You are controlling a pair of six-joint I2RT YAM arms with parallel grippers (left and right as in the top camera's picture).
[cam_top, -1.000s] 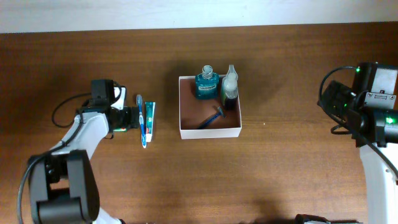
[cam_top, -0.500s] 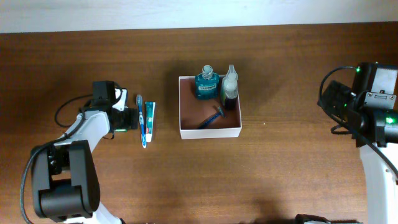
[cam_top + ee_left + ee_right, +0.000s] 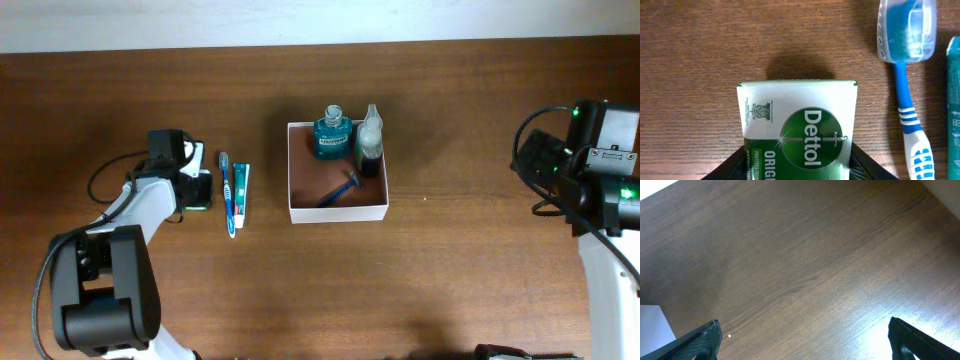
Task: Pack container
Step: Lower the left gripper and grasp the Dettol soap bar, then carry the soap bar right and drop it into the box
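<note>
Container [image 3: 338, 212]: square, shallow, open-topped box with white walls and a brownish-pink floor; stands near the middle of the desk [image 3: 450, 280], between the two arms.
Back wall: a teal mouthwash bottle [image 3: 330, 133] stands upright at the far middle part of the box, and a clear bottle [image 3: 369, 140] with dark contents stands at the far right corner; the two are just beside each other.
Floor: a blue razor [image 3: 340, 190] lies slantwise on the near half, its head toward the clear bottle.
Left of container: a toothpaste box [image 3: 242, 190] lies on the desk, apart from the white wall; a blue-and-white toothbrush [image 3: 227, 190] with a capped head lies just beside it, parallel, on the side away from the container.
Soap box [image 3: 800, 130]: green and white, marked "Dettol"; lies left of the toothbrush, near but not touching.
Left jaws: clenched on the soap box, one dark finger against each long side; whether the box rests on the desk cannot be told.
Right jaws: released, spread wide over bare wood, nothing between them.
Right arm [image 3: 600, 190]: at the right edge of the desk, well apart from the container.
</note>
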